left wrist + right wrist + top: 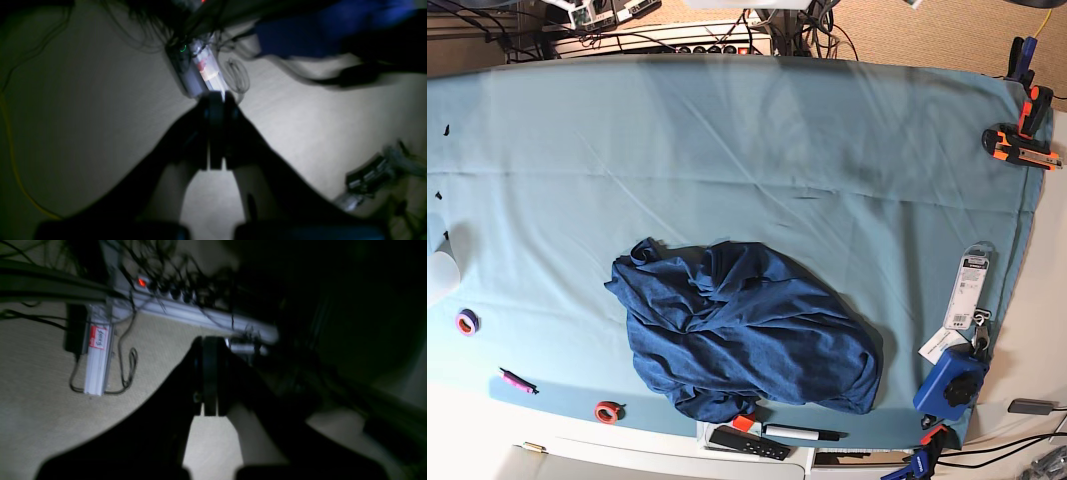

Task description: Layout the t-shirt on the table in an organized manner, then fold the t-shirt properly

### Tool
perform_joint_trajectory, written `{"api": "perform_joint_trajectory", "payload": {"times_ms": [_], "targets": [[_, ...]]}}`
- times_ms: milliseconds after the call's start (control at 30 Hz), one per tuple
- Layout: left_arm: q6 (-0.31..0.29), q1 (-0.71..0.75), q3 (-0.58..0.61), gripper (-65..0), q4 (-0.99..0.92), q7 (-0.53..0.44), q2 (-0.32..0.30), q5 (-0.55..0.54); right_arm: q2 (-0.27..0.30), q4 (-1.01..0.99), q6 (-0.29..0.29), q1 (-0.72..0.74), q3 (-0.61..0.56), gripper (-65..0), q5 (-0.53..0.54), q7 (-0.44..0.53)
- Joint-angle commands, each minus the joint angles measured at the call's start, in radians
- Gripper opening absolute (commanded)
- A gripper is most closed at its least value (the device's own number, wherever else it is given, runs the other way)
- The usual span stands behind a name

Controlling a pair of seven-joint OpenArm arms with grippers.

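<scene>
Both the left gripper (216,100) and right gripper (210,343) hang pressed together, holding nothing, above carpet.

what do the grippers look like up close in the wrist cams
Both look alike: the left gripper and the right gripper are matte black, each with two flat fingers pressed into a narrow vertical bar that widens into broad curved black bodies at the base. No markings or cables show on them; both views are dim and blurred.
</scene>
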Motion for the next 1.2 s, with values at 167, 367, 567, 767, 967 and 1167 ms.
{"api": "perform_joint_trajectory", "payload": {"times_ms": [167,367,567,767,967,1167], "targets": [[-0.069,0.157,-0.161,-65.0,0.302,0.047,-0.069,0.016,0.013,0.283,-0.013,-0.132,0.019,-65.0,-0.002,-0.003],[-0.142,0.183,-0.358,-65.0,0.495,0.098,-0.069,-0.019,0.013,0.453,-0.013,-0.147,0.024,-65.0,-0.002,-0.033],[-0.169,0.181,-0.52,-65.0,0.545,0.098,-0.069,-0.101,0.013,0.573,-0.032,-0.129,0.024,-65.0,-0.002,-0.034],[-0.166,0.104,-0.584,-65.0,0.545,0.098,-0.063,-0.135,0.013,0.635,-0.083,-0.039,0.024,-65.0,-0.003,-0.032],[-0.167,-0.037,-0.583,-65.0,0.545,0.097,-0.06,-0.135,-0.048,0.635,-0.083,0.126,0.023,-65.0,-0.097,-0.032],[-0.167,-0.18,-0.58,-65.0,0.545,0.098,0.004,-0.135,-0.144,0.635,-0.081,0.294,0.023,-65.0,-0.112,-0.037]]}}
